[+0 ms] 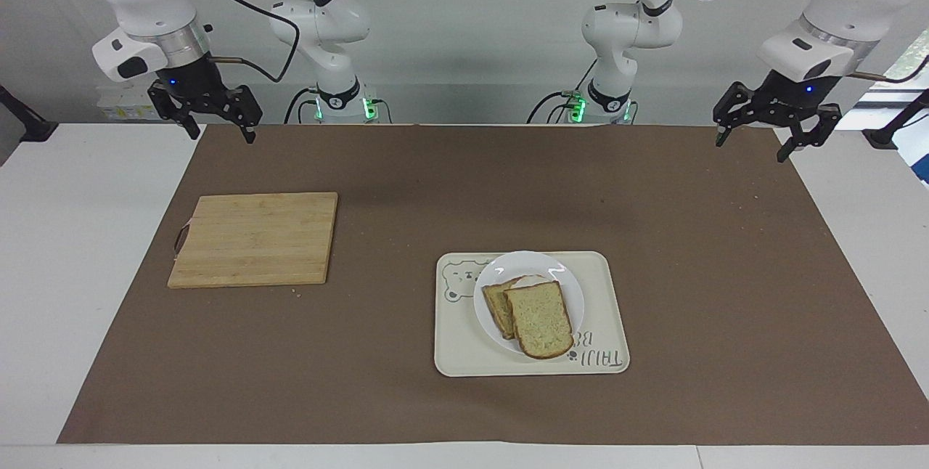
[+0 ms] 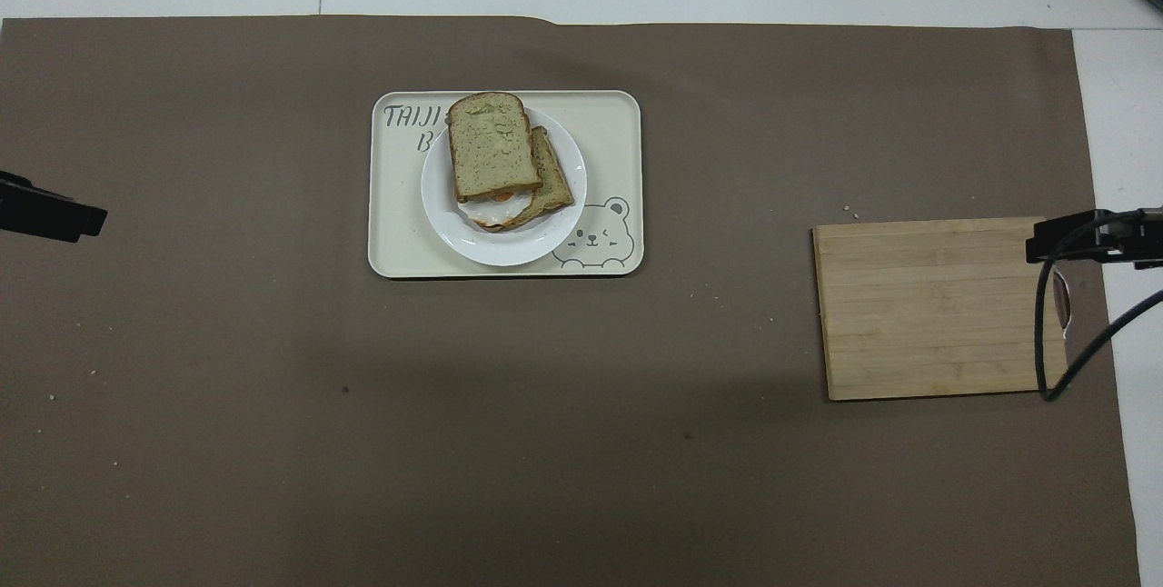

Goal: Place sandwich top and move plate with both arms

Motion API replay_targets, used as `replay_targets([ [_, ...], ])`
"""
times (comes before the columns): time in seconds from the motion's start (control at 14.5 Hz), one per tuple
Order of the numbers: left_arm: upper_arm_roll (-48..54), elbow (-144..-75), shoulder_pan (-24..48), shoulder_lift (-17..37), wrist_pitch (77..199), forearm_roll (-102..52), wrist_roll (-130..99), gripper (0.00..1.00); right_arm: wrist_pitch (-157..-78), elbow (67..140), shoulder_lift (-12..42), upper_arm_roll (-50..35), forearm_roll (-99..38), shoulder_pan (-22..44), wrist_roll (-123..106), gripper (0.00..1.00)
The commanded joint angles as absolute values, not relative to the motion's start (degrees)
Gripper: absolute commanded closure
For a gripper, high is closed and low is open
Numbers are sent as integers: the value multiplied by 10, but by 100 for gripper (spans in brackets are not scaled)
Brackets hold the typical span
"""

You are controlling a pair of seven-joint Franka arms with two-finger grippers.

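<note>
The sandwich top (image 1: 538,319) (image 2: 492,146), a pale speckled slice with a brown crust, lies askew on the toasted slice and fried egg (image 2: 495,210). They sit on the white plate (image 1: 573,289) (image 2: 554,228), which stands on the cream bear tray (image 1: 464,353) (image 2: 400,223). My left gripper (image 1: 755,139) is open and empty, raised over the brown mat's edge at the left arm's end; only its tip shows in the overhead view (image 2: 54,214). My right gripper (image 1: 221,131) is open and empty, raised over the cutting board's handle end, and shows in the overhead view (image 2: 1058,240).
A wooden cutting board (image 1: 255,238) (image 2: 940,307) lies toward the right arm's end of the table, nearer to the robots than the tray. A brown mat (image 1: 464,186) covers most of the white table. A black cable (image 2: 1045,333) hangs over the board's edge.
</note>
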State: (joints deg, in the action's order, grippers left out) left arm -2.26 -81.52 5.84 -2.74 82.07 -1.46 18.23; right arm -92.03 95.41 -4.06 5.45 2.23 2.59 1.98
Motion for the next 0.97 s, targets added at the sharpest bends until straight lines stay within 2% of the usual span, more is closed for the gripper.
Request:
replay_targets([
  [0.0,-23,-836,64,-44,812,-3,161,0,-919,968,-54,52,11,18,3,0],
  [0.55,-25,-845,59,-52,780,-1,96,0,-919,967,-53,52,12,18,-1,0],
  [0.9,-31,-867,57,-68,777,-1,95,0,-909,933,-48,46,15,23,-4,0],
])
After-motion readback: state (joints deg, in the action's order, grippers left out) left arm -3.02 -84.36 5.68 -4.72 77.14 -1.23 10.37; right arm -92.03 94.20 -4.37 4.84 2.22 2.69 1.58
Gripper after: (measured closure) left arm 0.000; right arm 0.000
